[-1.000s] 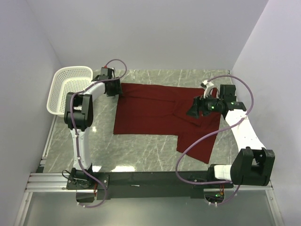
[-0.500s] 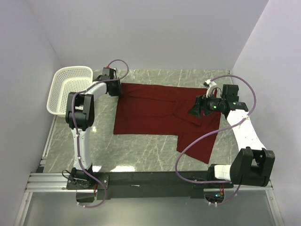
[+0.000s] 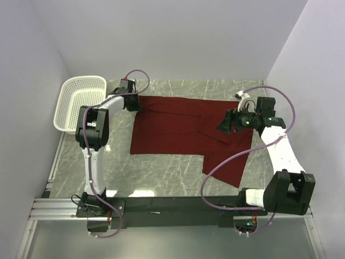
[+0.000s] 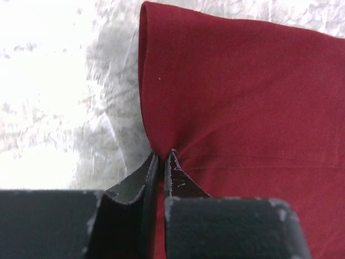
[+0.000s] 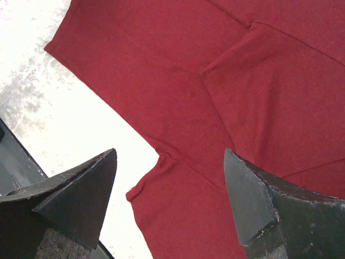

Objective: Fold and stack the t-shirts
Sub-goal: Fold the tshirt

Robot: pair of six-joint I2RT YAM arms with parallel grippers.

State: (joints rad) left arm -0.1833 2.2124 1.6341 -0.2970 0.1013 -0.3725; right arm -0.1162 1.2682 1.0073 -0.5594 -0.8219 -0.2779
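The maroon t-shirt (image 3: 172, 127) lies spread flat on the marble table, partly folded, with one sleeve (image 3: 226, 167) pointing toward the near edge. My left gripper (image 3: 136, 104) sits low at the shirt's far left corner. In the left wrist view its jaws (image 4: 162, 155) are pinched together on the t-shirt (image 4: 242, 97) edge, and the cloth puckers between the tips. My right gripper (image 3: 222, 125) hovers over the shirt's right part. In the right wrist view it (image 5: 170, 154) stands open above the t-shirt (image 5: 183, 91) with nothing between its fingers.
A white perforated basket (image 3: 64, 91) stands at the table's far left, just left of the left arm. White walls close in the back and both sides. The black rail (image 3: 178, 205) with the arm bases runs along the near edge.
The left gripper has closed down onto the shirt's far left edge, pinching the cloth. The right gripper has stayed open and barely moved over the shirt.
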